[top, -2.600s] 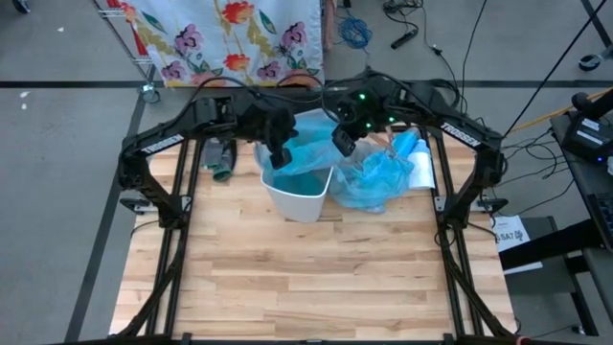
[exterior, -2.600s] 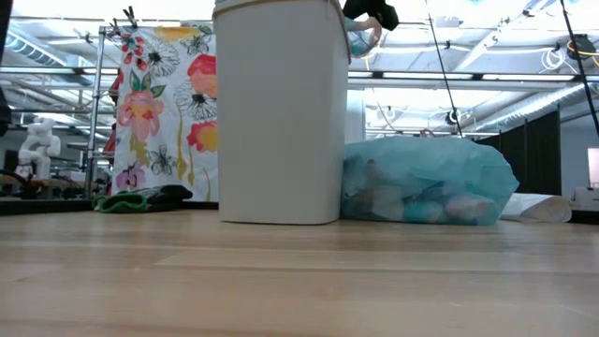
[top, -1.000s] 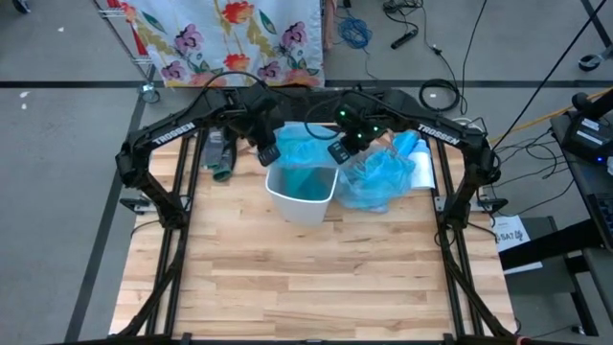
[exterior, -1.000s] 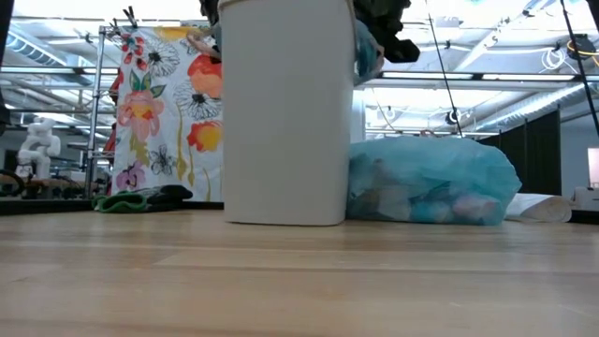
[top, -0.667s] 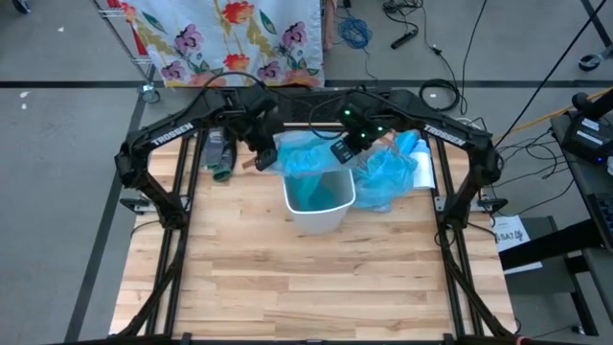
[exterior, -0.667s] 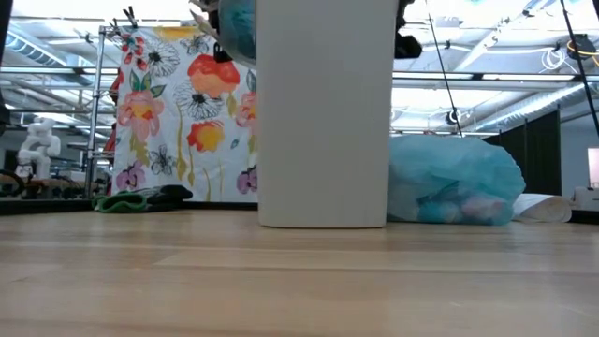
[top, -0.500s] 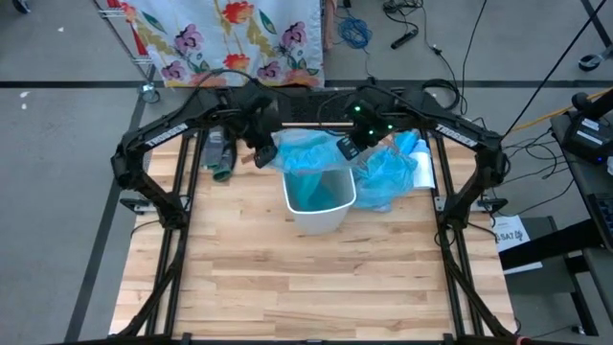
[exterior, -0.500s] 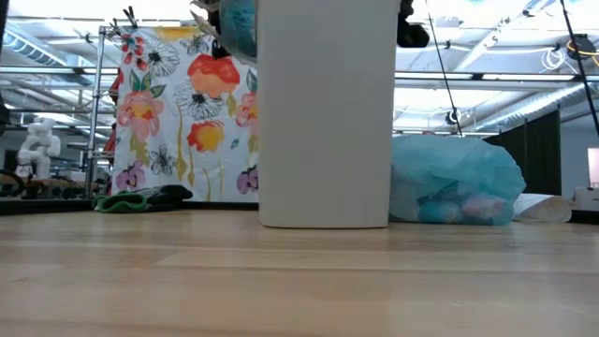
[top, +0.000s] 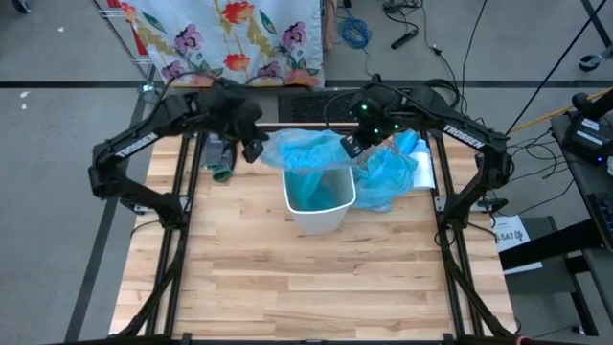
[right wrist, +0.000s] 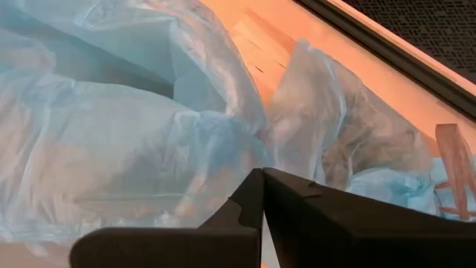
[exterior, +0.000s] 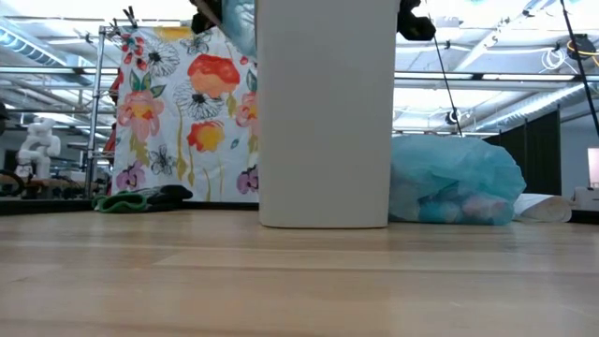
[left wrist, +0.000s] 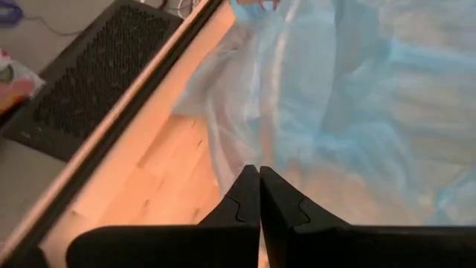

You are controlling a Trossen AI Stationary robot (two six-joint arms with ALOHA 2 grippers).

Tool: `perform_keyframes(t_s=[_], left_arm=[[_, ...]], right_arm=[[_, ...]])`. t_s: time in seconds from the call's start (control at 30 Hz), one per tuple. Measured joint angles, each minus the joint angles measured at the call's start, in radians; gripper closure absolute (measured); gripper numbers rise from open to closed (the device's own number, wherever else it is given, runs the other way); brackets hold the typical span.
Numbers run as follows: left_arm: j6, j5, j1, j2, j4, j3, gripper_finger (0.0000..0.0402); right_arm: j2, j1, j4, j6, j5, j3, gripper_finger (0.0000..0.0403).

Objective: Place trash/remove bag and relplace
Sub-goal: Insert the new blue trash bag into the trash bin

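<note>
Left gripper [top: 253,151] and right gripper [top: 351,146], both pinched shut on the thin light-blue plastic liner [top: 305,151], stretch it over the white plastic bin [top: 320,213]. Trash sits bagged beside the bin [exterior: 456,192]. Risk: film tears or slips free.
</note>
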Motion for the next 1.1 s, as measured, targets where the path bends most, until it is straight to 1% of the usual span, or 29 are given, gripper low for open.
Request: perform_keyframes(t_s=[0.23, 0.37, 0.43, 0.53, 0.6, 0.8, 0.93, 1.1], left_arm=[[-0.119, -0.001, -0.034, -0.177, 0.230, -0.338, 0.0401], [-0.170, -0.001, -0.051, -0.265, 0.363, -0.473, 0.0401], [-0.172, -0.001, -0.060, -0.295, 0.411, -0.507, 0.0401], [-0.172, 0.001, -0.075, -0.319, 0.470, -0.525, 0.0401], [-0.194, 0.009, -0.085, -0.329, 0.517, -0.549, 0.0401], [-0.270, 0.025, -0.113, -0.363, 0.640, -0.662, 0.0401], [-0.276, 0.023, -0.130, -0.390, 0.652, -0.687, 0.0401], [-0.264, -0.017, -0.134, -0.422, 0.672, -0.687, 0.0401]], right_arm=[[-0.003, 0.013, 0.000, 0.019, 0.005, 0.000, 0.0403], [-0.022, 0.039, 0.009, 0.032, 0.044, 0.000, 0.0403], [-0.031, 0.049, 0.021, 0.048, 0.050, 0.000, 0.0403], [-0.047, 0.070, 0.053, 0.063, 0.055, 0.000, 0.0403], [-0.053, 0.086, 0.075, 0.076, 0.076, 0.001, 0.0403], [-0.054, 0.137, 0.064, 0.131, 0.152, 0.002, 0.0403], [-0.054, 0.174, 0.053, 0.161, 0.182, 0.002, 0.0403], [-0.054, 0.197, 0.045, 0.188, 0.204, 0.002, 0.0403]])
